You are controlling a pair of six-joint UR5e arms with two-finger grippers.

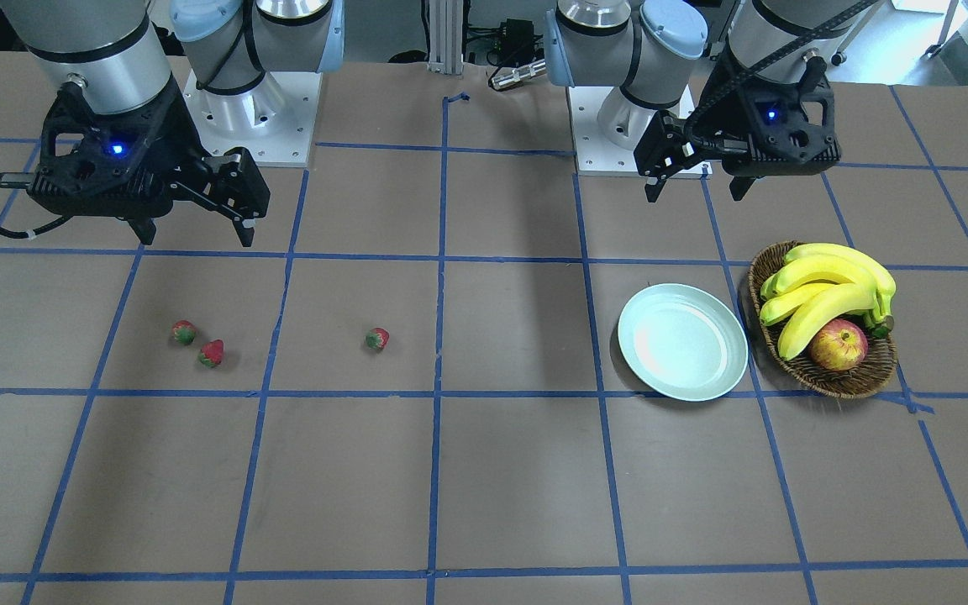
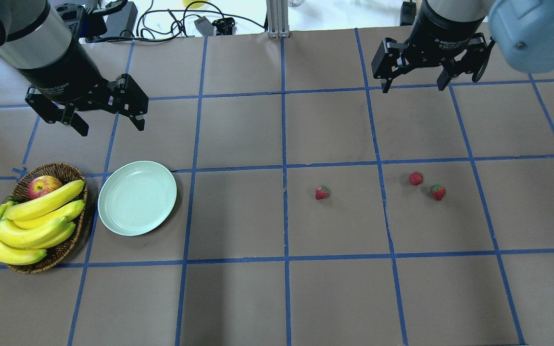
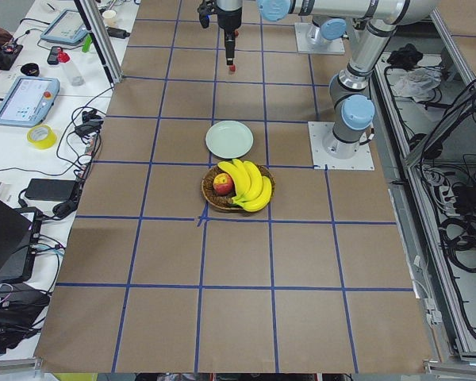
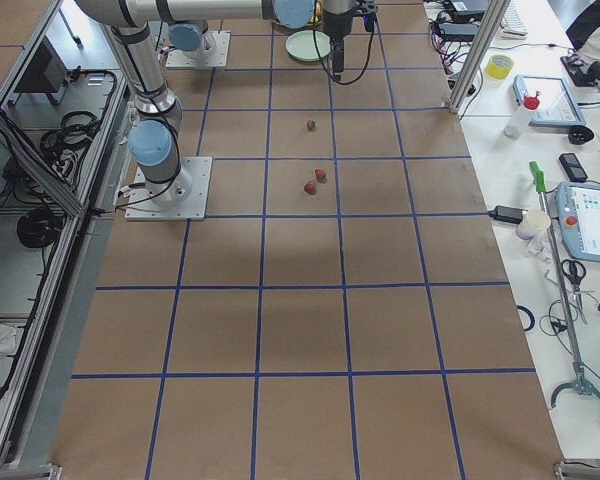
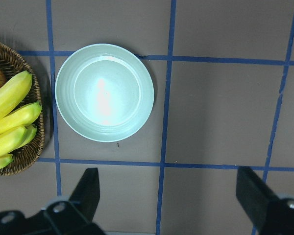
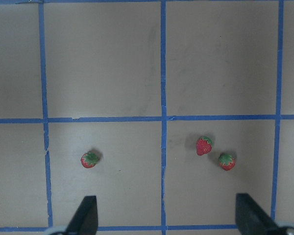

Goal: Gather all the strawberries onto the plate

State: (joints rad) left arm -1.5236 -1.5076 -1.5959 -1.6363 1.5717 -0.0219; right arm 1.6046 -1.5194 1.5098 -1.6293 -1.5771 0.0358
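Your right gripper (image 2: 414, 86) and left gripper (image 2: 112, 129) hung wide open, empty, while all three strawberries (image 2: 322, 192) (image 2: 416, 178) (image 2: 438, 191) lay on the worktop (image 2: 238, 216), well right of the bare plate (image 2: 137, 198).

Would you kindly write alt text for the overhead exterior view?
Three strawberries lie on the table at right; the empty plate sits at left beside a basket of bananas and an apple. The left gripper and right gripper hover open.

plate (image 2: 137, 198) beside basket (image 2: 68, 169) | strawberry pair (image 2: 416, 179) together | third strawberry (image 2: 322, 192) between pair and plate
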